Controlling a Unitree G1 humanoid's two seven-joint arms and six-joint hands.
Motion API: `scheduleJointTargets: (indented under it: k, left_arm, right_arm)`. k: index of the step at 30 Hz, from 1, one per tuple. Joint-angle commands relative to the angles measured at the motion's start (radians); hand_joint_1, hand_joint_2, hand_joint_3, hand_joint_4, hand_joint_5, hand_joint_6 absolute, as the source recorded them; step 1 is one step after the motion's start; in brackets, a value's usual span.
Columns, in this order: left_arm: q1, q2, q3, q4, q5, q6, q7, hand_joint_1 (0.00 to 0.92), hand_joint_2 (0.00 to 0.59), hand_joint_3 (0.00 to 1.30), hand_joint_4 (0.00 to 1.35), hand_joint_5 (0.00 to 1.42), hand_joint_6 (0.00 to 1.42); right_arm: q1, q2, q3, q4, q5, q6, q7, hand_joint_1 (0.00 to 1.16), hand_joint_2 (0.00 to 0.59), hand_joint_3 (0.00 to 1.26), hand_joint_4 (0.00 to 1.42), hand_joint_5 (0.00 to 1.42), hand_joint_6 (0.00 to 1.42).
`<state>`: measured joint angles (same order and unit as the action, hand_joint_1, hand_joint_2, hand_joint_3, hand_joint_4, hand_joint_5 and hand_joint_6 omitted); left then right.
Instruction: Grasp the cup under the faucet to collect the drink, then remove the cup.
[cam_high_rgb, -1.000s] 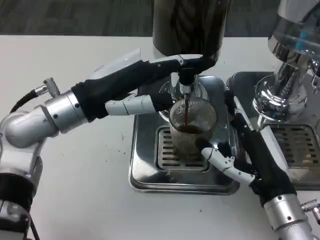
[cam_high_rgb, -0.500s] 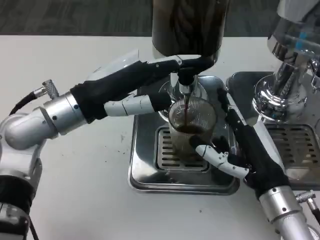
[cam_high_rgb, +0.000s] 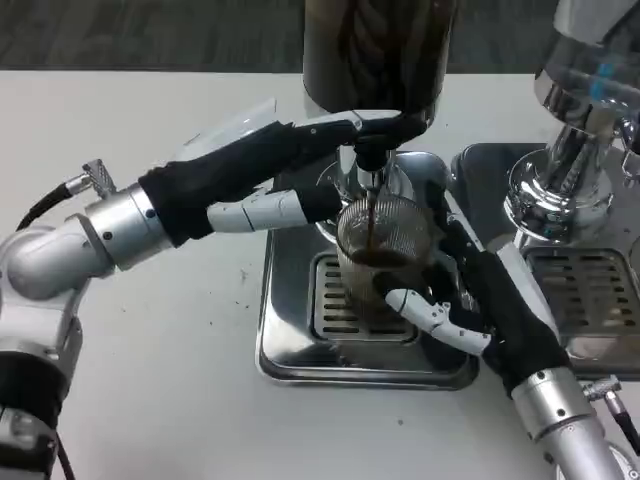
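Two hands work the pour: the left hand (cam_high_rgb: 270, 160) presses the faucet lever (cam_high_rgb: 385, 128), holding nothing; the cup (cam_high_rgb: 383, 262) sits on the drip tray (cam_high_rgb: 290, 340) under the stream, right hand (cam_high_rgb: 480, 300) fingers (cam_high_rgb: 425, 312) open around it. Holding the lever too long risks overflow.

One ribbed glass cup (cam_high_rgb: 385, 262) at centre | two drink dispensers, 12 (cam_high_rgb: 372, 55) and 3 o'clock (cam_high_rgb: 585, 110) | two steel drip trays (cam_high_rgb: 290, 330) (cam_high_rgb: 585, 300) | two robot hands (cam_high_rgb: 255, 170) (cam_high_rgb: 490, 305)
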<state>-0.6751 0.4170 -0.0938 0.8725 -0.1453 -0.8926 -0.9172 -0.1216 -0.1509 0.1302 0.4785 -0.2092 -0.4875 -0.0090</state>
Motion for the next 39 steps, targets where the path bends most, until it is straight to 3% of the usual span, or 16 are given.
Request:
scheduleJointTargets:
  k: [1,15,39]
  left_arm:
    - [0.036,0.015,-0.019,-0.003,0.035,0.012,-0.026,0.000,0.069,0.18,0.11,0.14,0.07]
    - [0.038,0.008,-0.008,-0.005,0.008,0.040,-0.033,0.000,0.071,0.18,0.11,0.14,0.07]
    - [0.017,-0.045,0.147,-0.094,-0.174,0.230,-0.106,0.000,0.081,0.20,0.12,0.16,0.11]
  right_arm:
    - [-0.024,0.005,-0.005,0.020,0.015,-0.030,0.013,0.58,0.218,0.00,0.00,0.00,0.05]
    - [-0.038,0.007,-0.007,0.030,0.018,-0.035,0.027,0.57,0.218,0.00,0.00,0.00,0.05]
    - [-0.041,0.025,-0.012,0.051,0.018,-0.047,0.023,0.55,0.227,0.00,0.00,0.00,0.06]
